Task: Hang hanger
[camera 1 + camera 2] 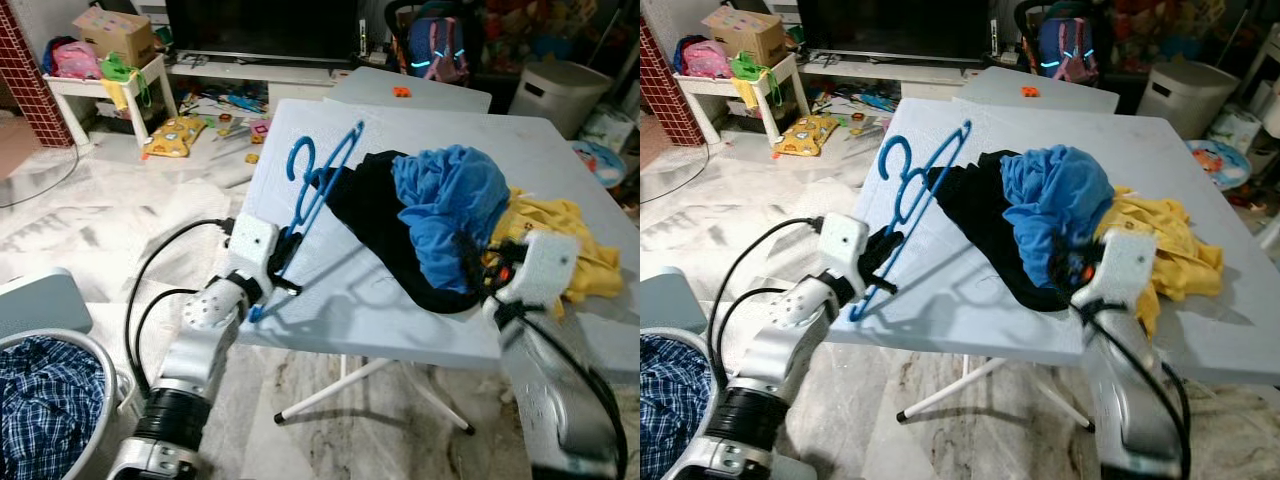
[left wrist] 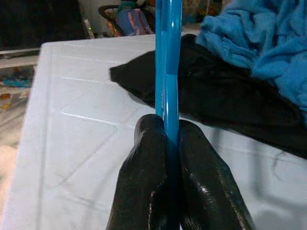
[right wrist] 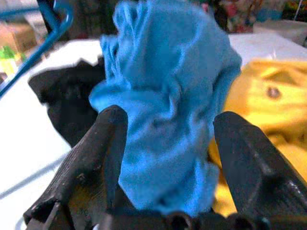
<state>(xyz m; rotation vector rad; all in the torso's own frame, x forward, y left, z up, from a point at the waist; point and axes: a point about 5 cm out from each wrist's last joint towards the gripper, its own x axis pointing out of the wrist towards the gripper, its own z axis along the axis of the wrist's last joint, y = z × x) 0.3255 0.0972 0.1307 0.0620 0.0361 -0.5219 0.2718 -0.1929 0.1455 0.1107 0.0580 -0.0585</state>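
The left gripper [image 2: 167, 139] has its jaws pinched tight on the blue hanger [image 1: 318, 195], which tilts up over the tabletop [image 1: 330, 300] toward 12 o'clock. The right gripper [image 3: 168, 143] has its jaws spread wide around the blue cloth [image 3: 168, 91], hiding its lower folds. At 3 o'clock, the yellow garment [image 1: 580, 250] is partly covered.

No legible text, labels, brand marks or numbers in any view. The cardboard box [image 1: 113, 33] at the back carries small coloured marks, too blurred to read. Prints on the floor cushion [image 1: 176, 133] are unreadable.
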